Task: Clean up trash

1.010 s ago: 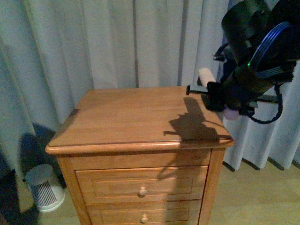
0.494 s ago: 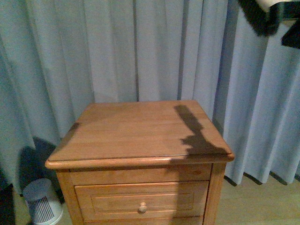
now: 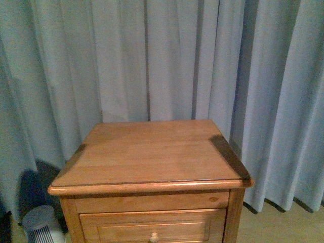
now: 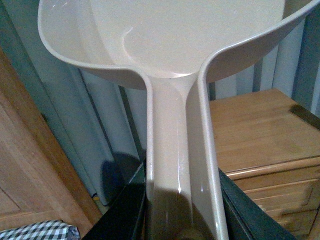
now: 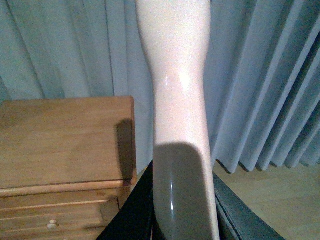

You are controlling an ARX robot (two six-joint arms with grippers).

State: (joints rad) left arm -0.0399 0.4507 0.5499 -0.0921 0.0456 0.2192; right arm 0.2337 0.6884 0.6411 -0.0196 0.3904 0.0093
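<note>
Two claws showed, each clamped on one thing: the left claw (image 4: pixel 182 215) on the handle of one beige dustpan (image 4: pixel 165 30), the right claw (image 5: pixel 182 215) on one pale handle (image 5: pixel 175 75). One wooden nightstand (image 3: pixel 152 152) stood before the curtain (image 3: pixel 126 55). Where the trash lay could not be told.

No text, label, brand mark, number or sign can be read in any view. The wooden nightstand (image 3: pixel 152 152), the curtain (image 3: pixel 152 61), the beige dustpan (image 4: pixel 175 50) and the pale handle (image 5: pixel 175 100) all show plain, unmarked surfaces.
</note>
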